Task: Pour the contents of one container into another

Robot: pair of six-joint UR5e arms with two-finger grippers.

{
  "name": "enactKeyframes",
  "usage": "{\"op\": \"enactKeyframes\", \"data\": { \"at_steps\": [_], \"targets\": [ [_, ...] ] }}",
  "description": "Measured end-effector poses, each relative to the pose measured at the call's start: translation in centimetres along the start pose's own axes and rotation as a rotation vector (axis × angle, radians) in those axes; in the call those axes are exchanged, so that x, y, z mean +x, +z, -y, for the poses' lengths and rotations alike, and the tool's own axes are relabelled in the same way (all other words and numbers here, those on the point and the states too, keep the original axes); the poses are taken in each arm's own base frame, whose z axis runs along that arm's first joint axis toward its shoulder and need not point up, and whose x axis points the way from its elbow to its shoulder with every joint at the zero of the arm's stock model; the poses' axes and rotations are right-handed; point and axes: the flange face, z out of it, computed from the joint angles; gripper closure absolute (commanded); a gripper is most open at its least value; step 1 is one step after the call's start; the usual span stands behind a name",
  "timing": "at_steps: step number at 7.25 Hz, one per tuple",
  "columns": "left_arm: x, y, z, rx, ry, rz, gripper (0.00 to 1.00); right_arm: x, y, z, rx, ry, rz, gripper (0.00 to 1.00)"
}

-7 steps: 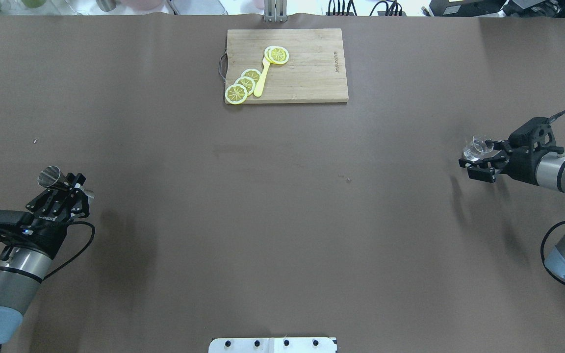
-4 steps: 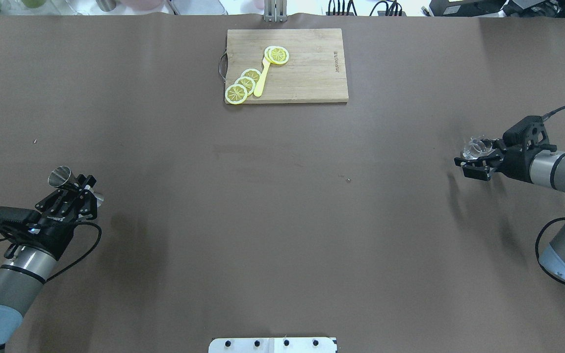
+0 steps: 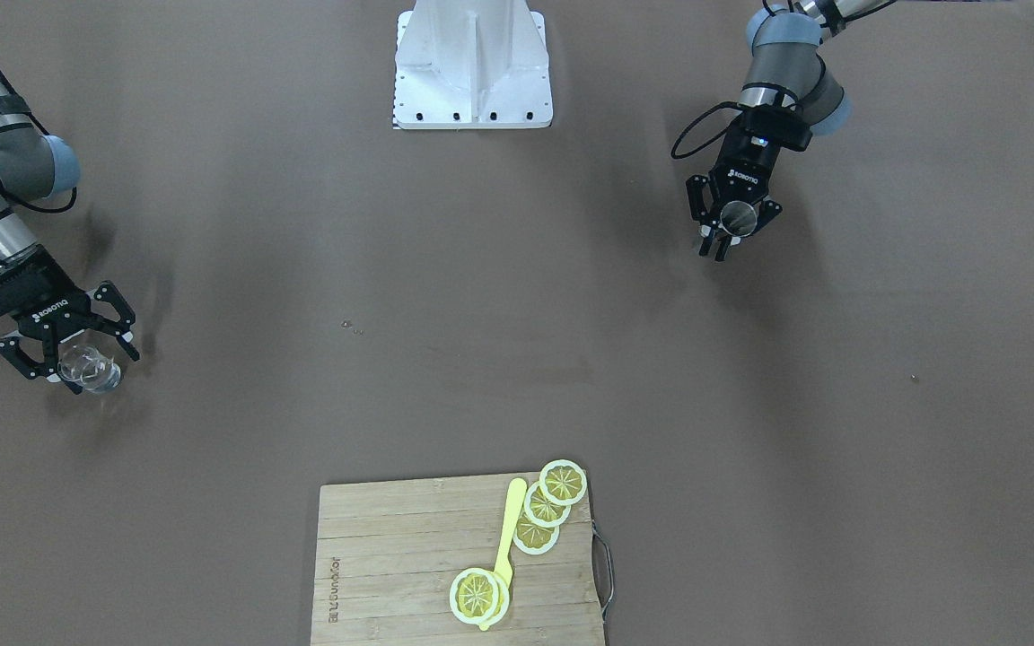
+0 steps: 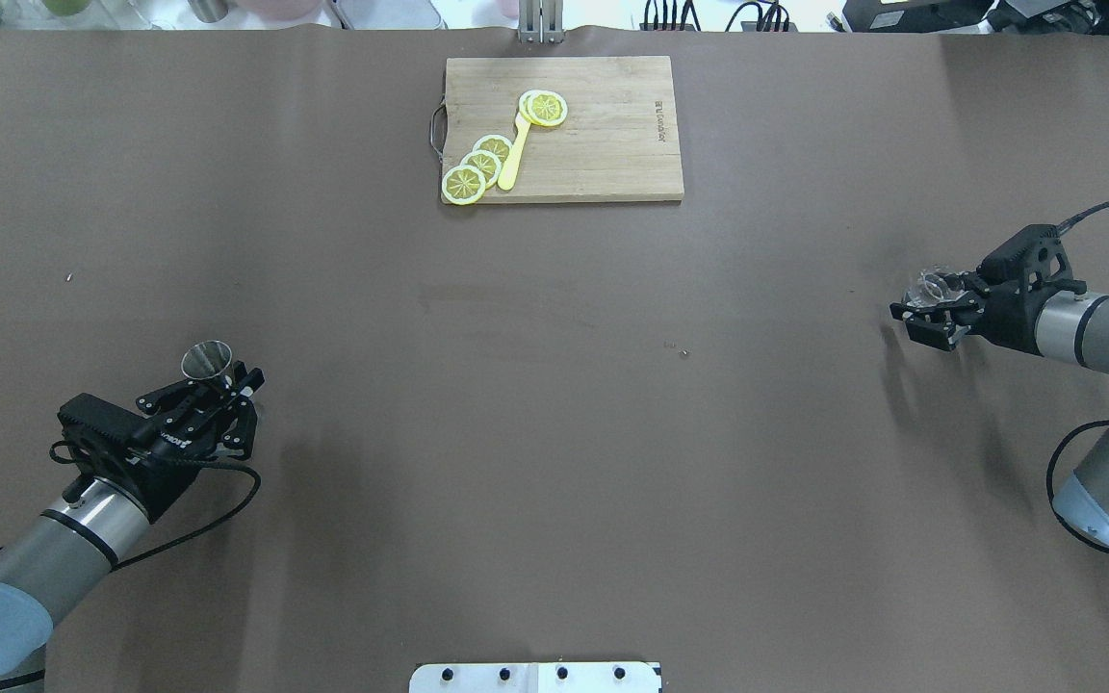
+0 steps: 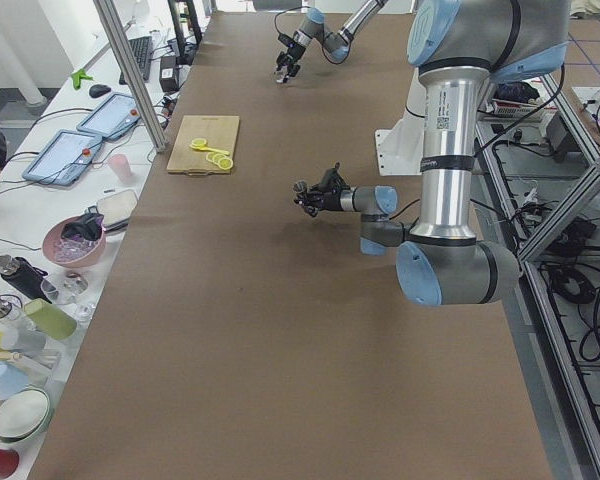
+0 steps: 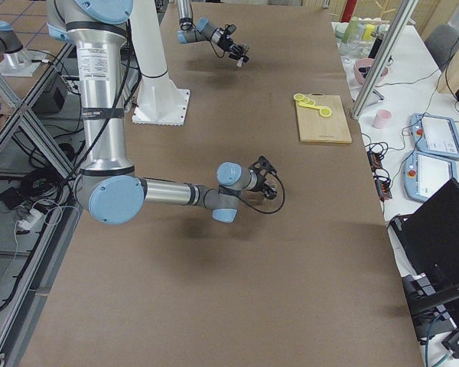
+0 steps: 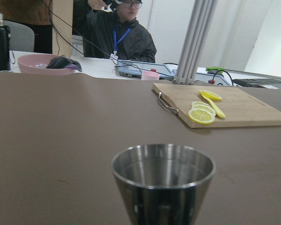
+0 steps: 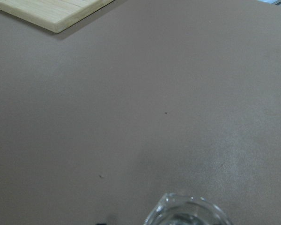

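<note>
Swung inward since a second ago, the left arm [image 4: 83, 534] holds a small conical steel cup [image 4: 207, 361] clamped in its jaws above the brown surface [image 4: 554, 433], while the right arm [image 4: 1094, 327], its jaws closing around a small clear glass [image 4: 930, 286], is well apart, so the two must likely meet before tipping.

The left pincer [image 3: 734, 231] grips a metal cup [image 3: 739, 215], its open mouth turned toward the camera, above the brown tabletop [image 3: 481, 269]. Well apart from it, across the tabletop, the right pincer [image 3: 68, 357] is closing around a clear glass [image 3: 90, 371] between its fingers. Between the two pincers and farther out from the robot lies a wooden cutting board [image 3: 391, 547] with lemon slices [image 3: 546, 507] and a yellow spoon [image 3: 508, 529] on it. The white robot base [image 3: 472, 67] sits behind both pincers.
</note>
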Motion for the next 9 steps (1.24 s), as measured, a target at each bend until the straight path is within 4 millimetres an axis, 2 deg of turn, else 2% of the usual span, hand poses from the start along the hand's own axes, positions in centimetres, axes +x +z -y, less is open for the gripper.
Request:
{"op": "enactKeyframes", "data": {
  "at_steps": [1,2,3,7,9],
  "targets": [
    [0.8,0.0,1.1,0.004,0.079,-0.026,1.0,0.1,-0.1,0.0,0.0,-0.001,0.002,0.41],
    [1.7,0.3,2.6,0.007,0.127,-0.071,1.0,0.2,-0.2,0.0,0.0,0.0,0.005,0.65],
    [2.7,1.0,4.4,0.01,0.157,-0.128,1.0,0.4,-0.4,0.1,0.001,0.0,0.007,0.99],
    [7.0,3.3,7.9,-0.021,0.208,-0.346,1.0,0.5,-0.6,0.3,0.004,0.003,0.008,1.0],
    [9.5,5.0,9.5,-0.044,0.25,-0.416,1.0,0.9,-1.0,1.9,-0.01,0.018,0.023,1.0]
  ]
}}
